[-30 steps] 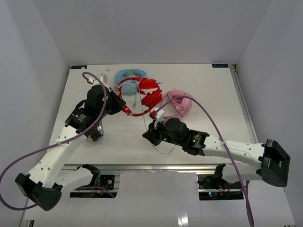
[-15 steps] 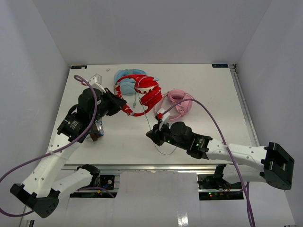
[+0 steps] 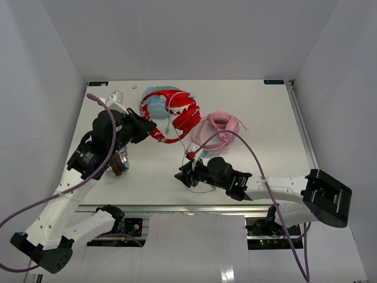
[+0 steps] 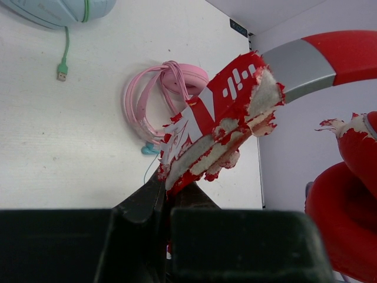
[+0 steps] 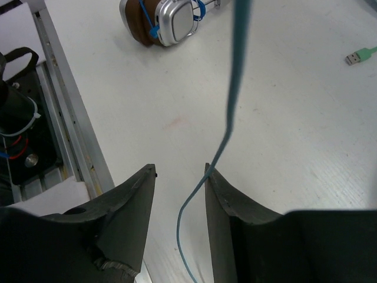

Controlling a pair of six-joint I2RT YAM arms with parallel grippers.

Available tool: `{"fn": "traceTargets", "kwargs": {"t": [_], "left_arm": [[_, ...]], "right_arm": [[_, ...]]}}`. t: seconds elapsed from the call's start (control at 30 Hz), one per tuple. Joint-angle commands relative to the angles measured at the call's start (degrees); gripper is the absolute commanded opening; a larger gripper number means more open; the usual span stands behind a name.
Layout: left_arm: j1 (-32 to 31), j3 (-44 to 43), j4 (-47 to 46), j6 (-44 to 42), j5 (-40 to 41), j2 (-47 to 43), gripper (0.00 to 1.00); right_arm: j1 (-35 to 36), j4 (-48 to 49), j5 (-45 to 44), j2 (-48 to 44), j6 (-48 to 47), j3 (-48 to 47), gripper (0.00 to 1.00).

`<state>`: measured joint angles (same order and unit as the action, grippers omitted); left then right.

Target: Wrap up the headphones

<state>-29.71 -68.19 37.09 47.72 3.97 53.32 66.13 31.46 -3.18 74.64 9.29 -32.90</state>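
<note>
The headphones [image 3: 177,118] hung in the air toward the far edge of the bench [image 3: 265,159], a little left of its middle, clear of the light-blue headphones [image 3: 156,106]. The pink headphones [image 3: 222,125] sat just to their right. The left gripper [image 4: 165,188] was clamped tight on one end of the red set. Its fingers pinched a strip of torn red padding with pale foam showing, and the headband arched up beyond. The right gripper [image 5: 179,183] hung low near the middle of the near edge, fingers parted to a moderate gap. A thin pale cable [image 5: 232,88] ran between them, brushing the right-hand finger as far as could be seen. Brown-and-silver headphones [image 5: 162,20] lay near the left edge.
</note>
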Motion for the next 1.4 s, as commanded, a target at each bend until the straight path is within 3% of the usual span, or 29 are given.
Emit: {"fn": "traceTargets", "kwargs": {"t": [0.0, 0.57, 0.9, 1.17, 1.37], "left_arm": [[0.27, -3.35, -2.81, 2.11, -0.82, -1.84, 0.00], [0.27, -3.44, -3.34, 2.73, -1.24, -3.14, 0.00], [0.27, -3.09, -3.51, 3.52, -1.68, -3.66, 0.00], [0.27, -3.04, -3.44, 3.15, -1.22, -4.38, 0.00], [0.27, -3.00, -3.60, 1.62, -6.25, -5.93, 0.00]], "right_arm": [[0.32, 11.58, -1.36, 1.86, -2.22, 2.96, 0.47], [0.32, 22.15, -4.14, 10.52, -2.55, 7.76, 0.48], [0.23, 27.87, -4.12, 17.29, -4.29, 8.38, 0.44], [0.07, 42.41, -3.08, 21.15, -5.95, 14.27, 0.10], [-0.90, 43.32, -5.68, 19.62, -6.65, 16.18, 0.08]]}}
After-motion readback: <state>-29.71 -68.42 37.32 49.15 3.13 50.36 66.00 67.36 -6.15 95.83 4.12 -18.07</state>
